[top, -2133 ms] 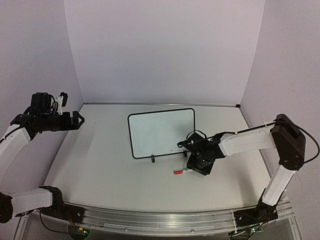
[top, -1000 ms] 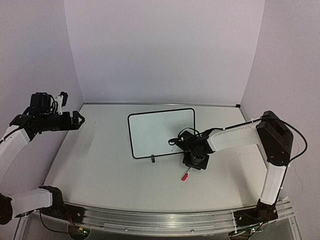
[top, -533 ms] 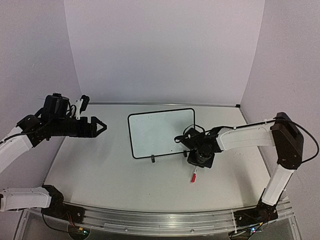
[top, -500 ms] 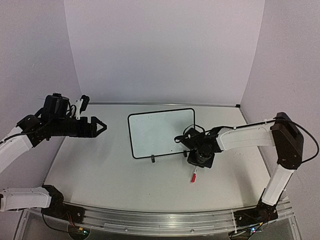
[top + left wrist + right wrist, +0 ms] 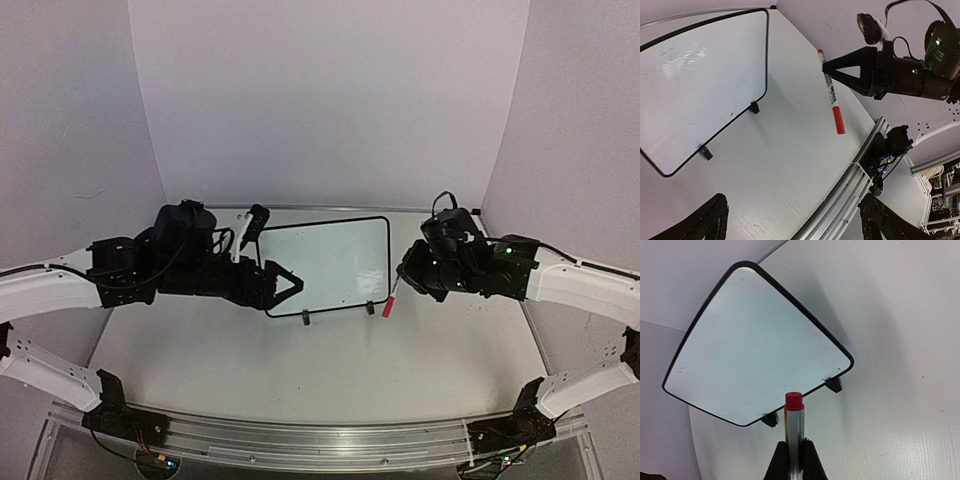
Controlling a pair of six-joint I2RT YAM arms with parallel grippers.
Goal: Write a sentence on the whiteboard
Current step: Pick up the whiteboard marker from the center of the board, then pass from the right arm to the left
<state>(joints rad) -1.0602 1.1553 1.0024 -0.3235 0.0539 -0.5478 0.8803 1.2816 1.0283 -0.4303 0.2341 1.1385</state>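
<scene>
The whiteboard (image 5: 325, 262) has a smooth, glossy white face inside a thin black plastic-looking frame. The marker (image 5: 794, 425) shows a shiny silvery barrel and smooth red cap; the table (image 5: 300, 370) is matt white, finely grained, with a brushed metal rail (image 5: 320, 436) along its near edge

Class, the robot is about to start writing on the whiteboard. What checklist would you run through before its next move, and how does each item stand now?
1. Marker gripped: ok. The right hand is shut on its barrel and holds it off the table.
2. Marker uncapped: not ok. The red cap is still on.
3. Left hand free to help: ok. It is open and holds nothing.
4. Whiteboard ready for writing: ok. No writing shows on its face.
5. Left hand apart from the whiteboard: ok. In the top view it overlaps the board's left edge, but the left wrist view shows them apart.
</scene>
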